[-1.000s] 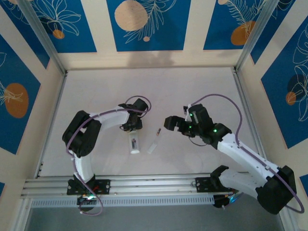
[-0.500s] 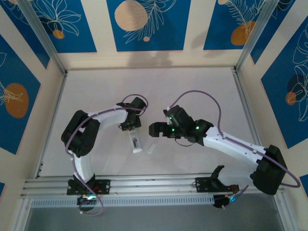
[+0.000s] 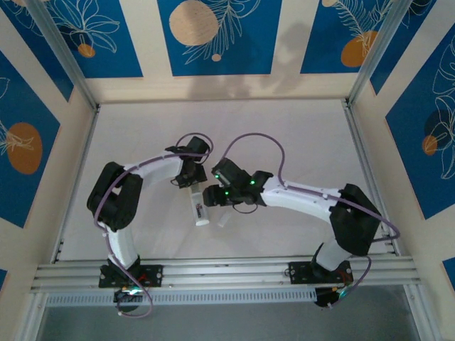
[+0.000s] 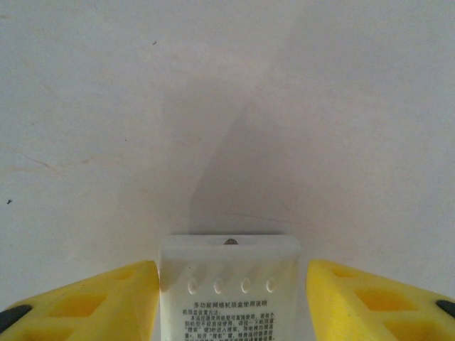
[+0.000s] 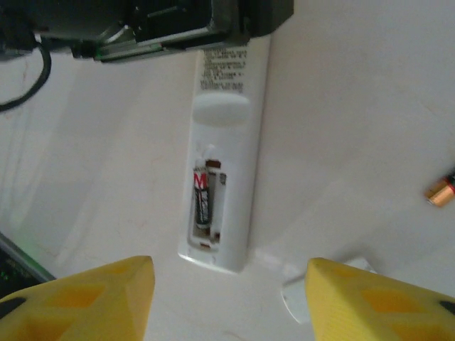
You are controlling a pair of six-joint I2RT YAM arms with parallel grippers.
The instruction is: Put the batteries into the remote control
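- here, the left gripper [image 4: 231,273] straddles the far end of the remote control [image 5: 240,167], with a yellow finger close along each side, apparently to steady it; whether it actually pinches, i cannot tell.
- the remote control lies back-up mid-table with its bay uncovered, so cells can drop in.
- one seated battery [image 5: 202,199] fills the left slot; the right slot looks empty.
- the right gripper [image 5: 229,263] hovers over the near end, jaws apart and empty.
- the cover [image 5: 298,293] lies just right of that end.
- the loose battery [image 5: 441,192] lies farther right, probably the next thing to fetch.
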